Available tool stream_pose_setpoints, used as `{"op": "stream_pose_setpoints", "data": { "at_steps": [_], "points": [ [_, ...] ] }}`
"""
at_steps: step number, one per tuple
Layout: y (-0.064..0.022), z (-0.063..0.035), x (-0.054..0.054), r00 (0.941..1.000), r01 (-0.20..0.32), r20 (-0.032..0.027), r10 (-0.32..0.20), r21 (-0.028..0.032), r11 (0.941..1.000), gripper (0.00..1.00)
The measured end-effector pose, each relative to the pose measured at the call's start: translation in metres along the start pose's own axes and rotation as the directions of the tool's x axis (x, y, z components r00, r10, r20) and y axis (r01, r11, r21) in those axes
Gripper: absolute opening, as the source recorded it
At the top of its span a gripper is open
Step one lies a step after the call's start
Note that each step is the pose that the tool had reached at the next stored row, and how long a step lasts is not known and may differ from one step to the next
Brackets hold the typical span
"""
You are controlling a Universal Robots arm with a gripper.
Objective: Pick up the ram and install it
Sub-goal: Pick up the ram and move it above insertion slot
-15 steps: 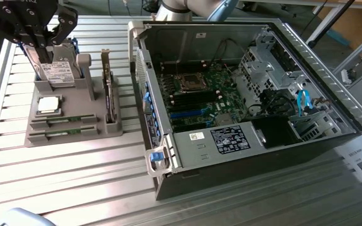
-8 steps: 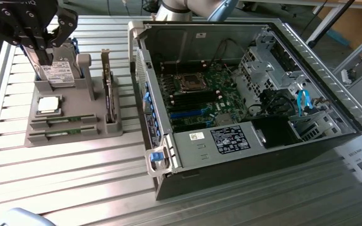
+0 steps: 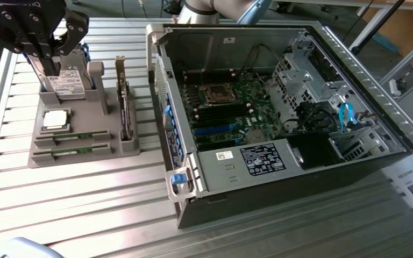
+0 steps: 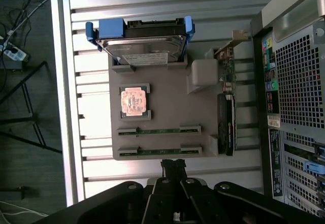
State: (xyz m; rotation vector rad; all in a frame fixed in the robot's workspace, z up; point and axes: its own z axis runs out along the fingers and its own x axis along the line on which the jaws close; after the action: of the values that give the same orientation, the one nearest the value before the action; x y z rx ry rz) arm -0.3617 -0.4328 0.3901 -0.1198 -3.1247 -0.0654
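Two ram sticks, thin and green, lie edge-up in slots at the front of a grey holder [image 3: 84,161]: one ram stick [image 3: 71,139] [image 4: 159,130] and a second ram stick [image 3: 70,153] [image 4: 159,151] beside it. My gripper [image 3: 47,54] [image 4: 174,169] hangs well above the holder, over its hard-drive end in the exterior view. Its black fingers are shut together with nothing between them. It touches neither stick.
The holder also carries a hard drive [image 4: 142,46] in a blue frame, a square processor chip [image 4: 134,101] and an upright expansion card [image 4: 227,117]. An open computer case [image 3: 278,177] lies on the exterior view's right, its motherboard [image 3: 228,113] with memory slots exposed. The slatted metal table [image 3: 70,204] extends in front.
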Motion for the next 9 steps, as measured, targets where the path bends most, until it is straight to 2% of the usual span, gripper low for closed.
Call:
{"op": "stream_pose_setpoints", "data": {
  "at_steps": [8,9],
  "points": [
    [0.0,0.0,0.0,1.0,0.0,0.0,0.0,0.0,1.0,0.1],
    [0.0,0.0,0.0,1.0,0.001,0.0014,-0.001,-0.0001,1.0,0.1]
  ]
}}
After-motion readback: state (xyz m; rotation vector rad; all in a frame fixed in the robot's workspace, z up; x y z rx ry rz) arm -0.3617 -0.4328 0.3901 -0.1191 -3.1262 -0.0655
